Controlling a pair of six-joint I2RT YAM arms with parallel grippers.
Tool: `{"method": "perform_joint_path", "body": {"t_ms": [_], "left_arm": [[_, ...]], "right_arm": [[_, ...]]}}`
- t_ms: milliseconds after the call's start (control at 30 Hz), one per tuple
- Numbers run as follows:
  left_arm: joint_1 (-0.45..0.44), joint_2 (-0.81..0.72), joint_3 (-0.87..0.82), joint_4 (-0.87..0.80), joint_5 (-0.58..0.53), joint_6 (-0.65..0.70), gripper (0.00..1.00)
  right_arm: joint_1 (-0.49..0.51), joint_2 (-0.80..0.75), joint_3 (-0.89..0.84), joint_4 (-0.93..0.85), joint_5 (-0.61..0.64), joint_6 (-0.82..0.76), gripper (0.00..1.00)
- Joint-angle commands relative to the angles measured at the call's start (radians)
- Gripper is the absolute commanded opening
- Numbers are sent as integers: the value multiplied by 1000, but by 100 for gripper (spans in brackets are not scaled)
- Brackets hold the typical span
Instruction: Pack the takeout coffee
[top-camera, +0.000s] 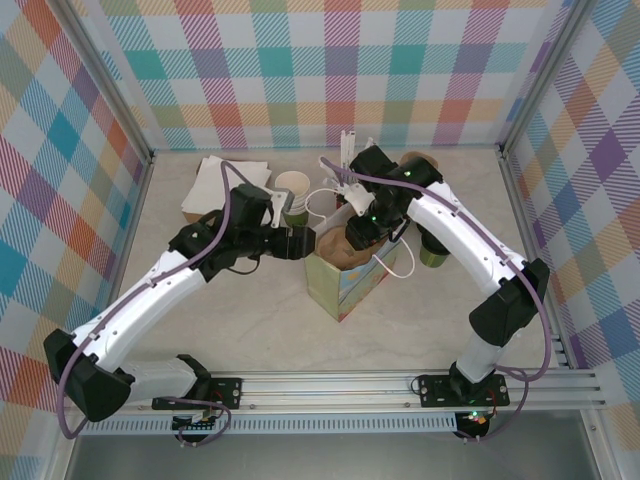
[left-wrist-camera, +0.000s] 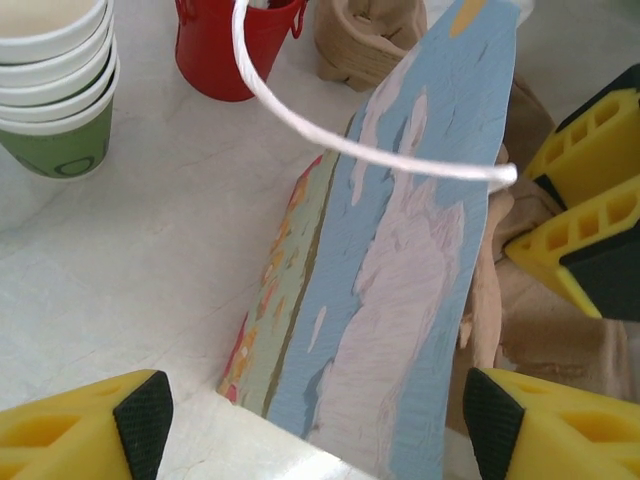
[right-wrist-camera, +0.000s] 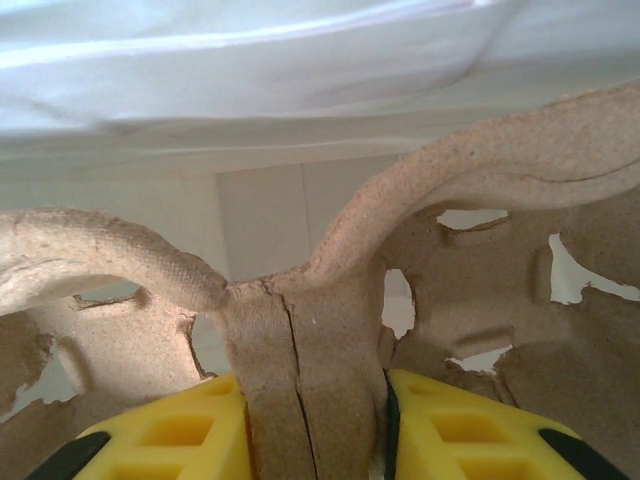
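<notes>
With my right gripper (right-wrist-camera: 315, 388) clamped on the rib of the pulp cup carrier (right-wrist-camera: 300, 330) and my left gripper (left-wrist-camera: 318, 418) wide astride the gift bag (left-wrist-camera: 400, 300), I'd judge the takeout coffee (top-camera: 433, 256), standing right of the bag, squashy and spillable: grasp mid-body, gently.

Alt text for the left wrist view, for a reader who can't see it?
A blue-and-lilac printed paper bag with a white cord handle stands between the left gripper's open yellow fingers. Beside it, the right gripper holds a brown moulded-pulp cup carrier; stacked cream paper cups and a red cup stand beyond.
</notes>
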Motion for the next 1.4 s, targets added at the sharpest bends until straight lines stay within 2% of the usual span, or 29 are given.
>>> {"method": "perform_joint_path", "body": {"t_ms": [0, 233, 500, 733, 1367], "left_arm": [[-8, 34, 51, 30, 15, 2, 79], [-8, 115, 111, 29, 40, 28, 80], [-7, 165, 149, 26, -45, 20, 79], [-6, 176, 164, 32, -82, -4, 78], [-5, 158, 153, 32, -51, -10, 78]], "right_arm": [[10, 7, -9, -20, 5, -12, 34], [12, 7, -10, -26, 15, -15, 34], [19, 2, -27, -32, 24, -17, 34], [28, 5, -59, -32, 36, -21, 34], [41, 80, -69, -65, 64, -25, 34]]}}
